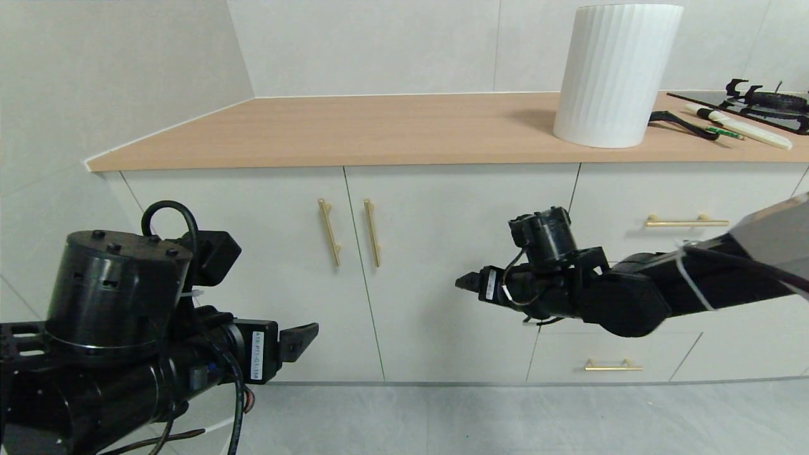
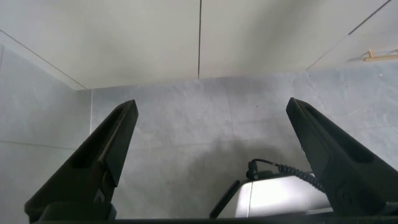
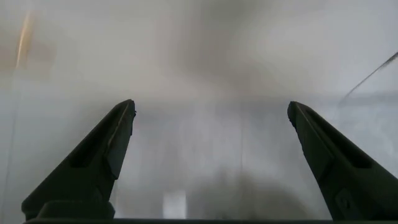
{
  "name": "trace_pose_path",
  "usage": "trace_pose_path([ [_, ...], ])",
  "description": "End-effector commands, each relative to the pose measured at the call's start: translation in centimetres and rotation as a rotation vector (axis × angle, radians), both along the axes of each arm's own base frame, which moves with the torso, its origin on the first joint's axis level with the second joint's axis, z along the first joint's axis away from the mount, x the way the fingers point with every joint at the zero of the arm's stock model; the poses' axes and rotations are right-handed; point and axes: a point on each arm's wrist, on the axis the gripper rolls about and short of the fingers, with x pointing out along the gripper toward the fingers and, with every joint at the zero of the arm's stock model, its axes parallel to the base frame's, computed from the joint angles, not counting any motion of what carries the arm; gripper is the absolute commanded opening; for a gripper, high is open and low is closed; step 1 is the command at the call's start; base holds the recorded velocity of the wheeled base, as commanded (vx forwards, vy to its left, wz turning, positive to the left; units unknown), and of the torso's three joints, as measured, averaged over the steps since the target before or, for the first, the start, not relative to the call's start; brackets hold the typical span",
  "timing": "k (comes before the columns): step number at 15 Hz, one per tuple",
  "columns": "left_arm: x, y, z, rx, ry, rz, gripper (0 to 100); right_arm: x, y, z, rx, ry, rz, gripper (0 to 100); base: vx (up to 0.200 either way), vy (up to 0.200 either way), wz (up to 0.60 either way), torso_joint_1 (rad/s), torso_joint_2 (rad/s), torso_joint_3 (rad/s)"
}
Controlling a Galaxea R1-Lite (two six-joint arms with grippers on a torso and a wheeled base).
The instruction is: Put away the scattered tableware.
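While both arms hang low before the cabinet doors (image 1: 442,265), the left pincer (image 2: 211,111) and right pincer (image 3: 210,109) are each spread wide and carry nothing. The tableware (image 1: 736,124), a few long-handled utensils, lies at the far right end of the desk (image 1: 379,129), just beside a white ribbed holder (image 1: 616,76). Collecting seems not yet begun; next the right arm should rise above the desk edge toward those utensils.
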Motion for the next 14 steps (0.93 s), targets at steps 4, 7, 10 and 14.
trace_pose_path([
  [4,-2.7,1.8,3.3,-0.059,-0.188,-0.027,100,-8.5,-5.6,6.9,-0.021,-0.180,0.028,100,0.000,0.000,0.00,0.000,0.00,0.000],
  [7,-5.3,3.7,5.1,-0.086,-0.307,-0.035,100,-13.8,-9.6,8.8,-0.045,-0.288,-0.021,100,0.000,0.000,0.00,0.000,0.00,0.000],
  [10,-8.6,6.8,4.4,-0.064,-0.392,0.022,100,-20.1,-14.6,7.8,-0.122,-0.379,-0.198,100,0.000,0.000,0.00,0.000,0.00,0.000],
  [14,-15.4,10.4,0.8,-0.027,-0.555,0.016,100,-28.7,-21.8,4.5,-0.269,-0.574,-0.385,100,0.000,0.000,0.00,0.000,0.00,0.000],
])
